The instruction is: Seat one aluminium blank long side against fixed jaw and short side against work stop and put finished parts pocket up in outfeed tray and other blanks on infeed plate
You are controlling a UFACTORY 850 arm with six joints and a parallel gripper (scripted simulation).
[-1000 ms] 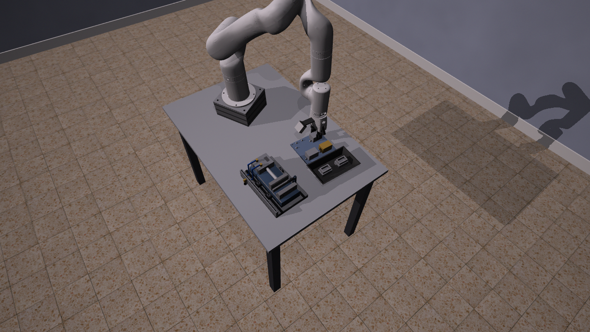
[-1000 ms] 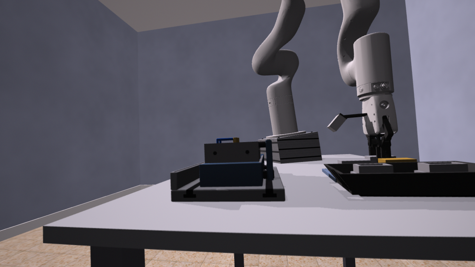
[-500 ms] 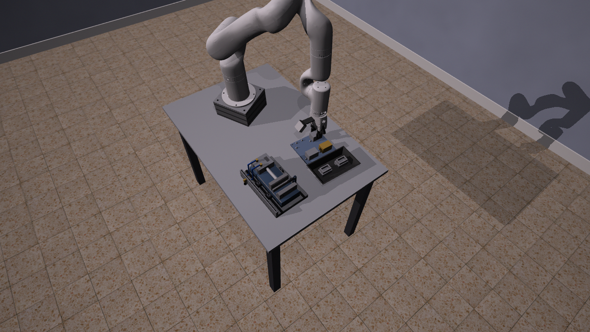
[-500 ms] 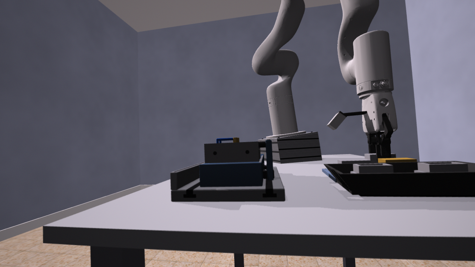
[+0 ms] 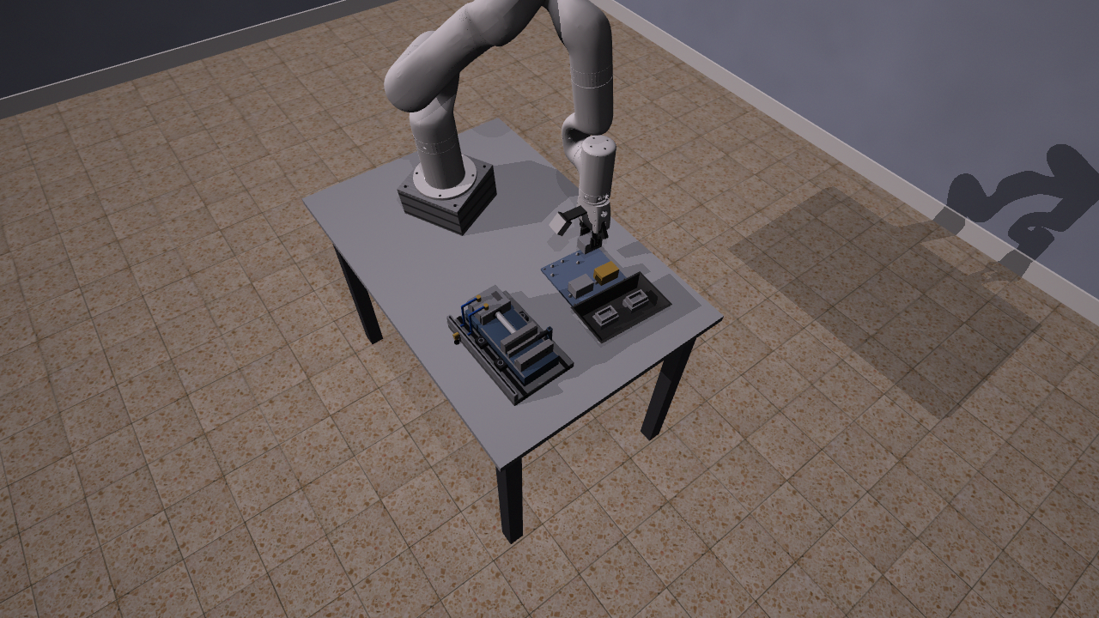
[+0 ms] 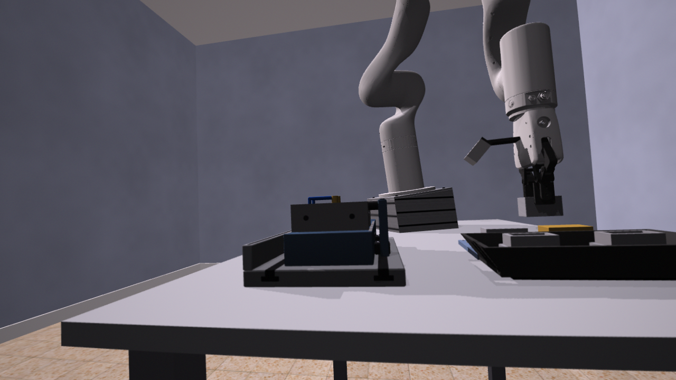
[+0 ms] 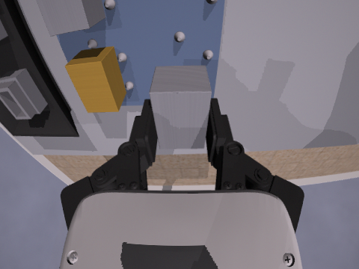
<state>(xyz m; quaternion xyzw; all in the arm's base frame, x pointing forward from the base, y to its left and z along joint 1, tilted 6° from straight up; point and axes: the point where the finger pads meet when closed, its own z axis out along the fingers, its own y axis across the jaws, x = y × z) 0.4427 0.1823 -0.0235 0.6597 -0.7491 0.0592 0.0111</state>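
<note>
My gripper [image 7: 181,112] is shut on a grey aluminium blank [image 7: 181,104] and holds it in the air above the far end of the blue infeed plate [image 5: 584,274]. The held blank also shows in the side view [image 6: 540,206], clear of the plate. Two finished parts [image 5: 605,312] [image 5: 635,299] sit in the black outfeed tray [image 5: 623,305]. The vise [image 5: 506,341] stands open with an empty gap.
The arm's base [image 5: 446,196] stands at the table's far side. Small pins [image 7: 179,36] stick up from the infeed plate. The vise has blue hoses [image 5: 470,307] at its far end. The table's edge lies just beyond the plate and tray.
</note>
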